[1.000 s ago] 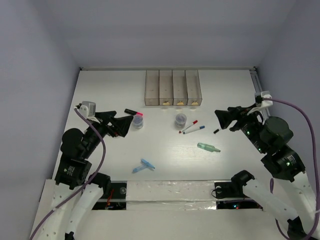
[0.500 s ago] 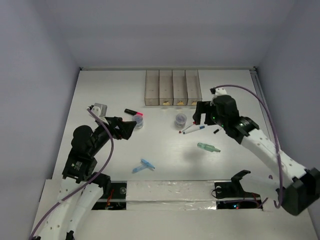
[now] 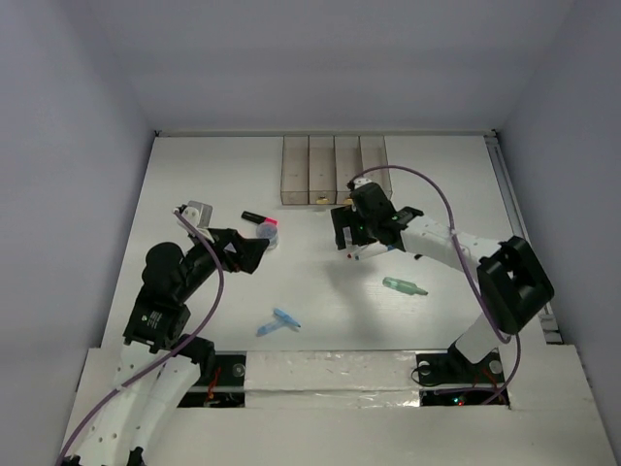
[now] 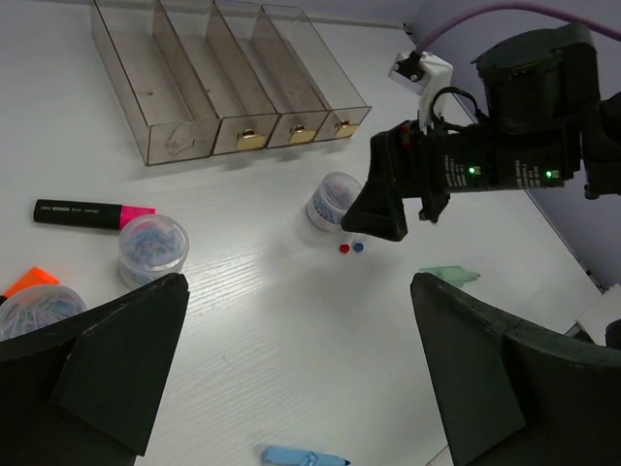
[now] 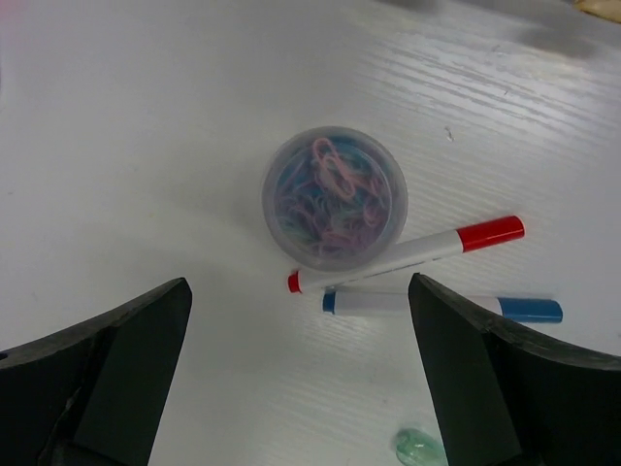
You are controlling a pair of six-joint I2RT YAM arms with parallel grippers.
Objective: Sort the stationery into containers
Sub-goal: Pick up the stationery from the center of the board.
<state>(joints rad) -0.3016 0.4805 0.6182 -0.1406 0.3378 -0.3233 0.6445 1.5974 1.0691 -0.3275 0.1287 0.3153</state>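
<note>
Fingers point(image 4: 116, 374) on left gripper point(image 4: 301, 388) spread wide; I see a paperclip jar point(image 4: 152, 248) and pink marker point(image 4: 92, 212) just ahead. Right gripper point(image 5: 301, 379) spread too, hovering over second jar point(image 5: 334, 198), red-capped pen point(image 5: 408, 254) against it, blue-capped pen point(image 5: 441, 306) just beside. Bins point(image 3: 335, 170) behind.

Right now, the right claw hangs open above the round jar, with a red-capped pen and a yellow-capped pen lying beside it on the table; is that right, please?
Not quite: the second cap is blue, not yellow. In the right wrist view the right claw hangs open above the round jar, the red-capped pen and blue-capped pen beside it on the table.
</note>
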